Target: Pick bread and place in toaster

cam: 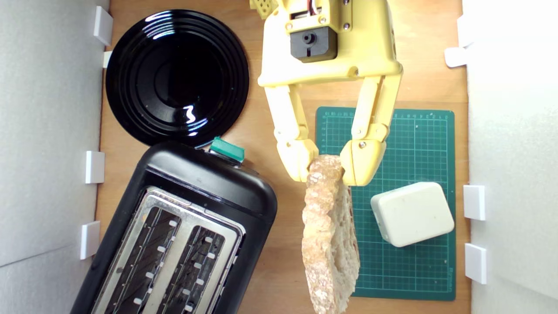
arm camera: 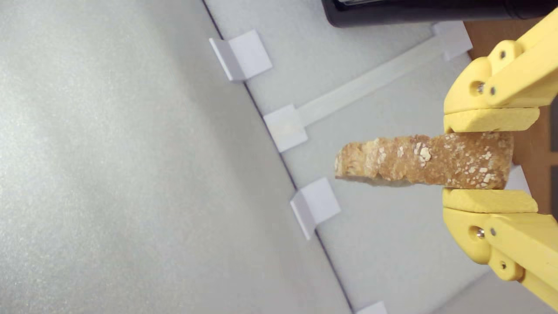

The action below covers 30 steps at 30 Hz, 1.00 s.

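A yellow claw (cam: 326,168) pinches one end of the bread (cam: 328,235) between its two fingers, the rustic slice held on edge above the wooden counter (cam: 279,261). To the exterior view's left stands the black toaster (cam: 183,231) (both slots look empty), with a glossy black plate (cam: 176,76) beyond it holding nothing. A cream block (cam: 412,213) sits on a green cutting mat (cam: 418,139).
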Motion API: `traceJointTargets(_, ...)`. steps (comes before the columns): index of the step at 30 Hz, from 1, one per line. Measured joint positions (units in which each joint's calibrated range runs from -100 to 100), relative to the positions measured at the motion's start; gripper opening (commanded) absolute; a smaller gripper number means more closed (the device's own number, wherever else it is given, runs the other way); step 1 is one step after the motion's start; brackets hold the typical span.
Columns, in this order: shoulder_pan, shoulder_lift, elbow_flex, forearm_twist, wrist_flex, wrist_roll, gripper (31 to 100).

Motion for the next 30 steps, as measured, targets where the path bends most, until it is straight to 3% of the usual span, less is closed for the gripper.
traceJointTargets(8,3.6,3.4,-18.3,0.6,15.8,8.9,56.7)
traceJointTargets(19,9.8,8.9,-36.7,0.4,27.2,17.7,56.7)
traceJointTargets(30,18.9,16.1,-45.3,0.0,29.4,22.9,57.2)
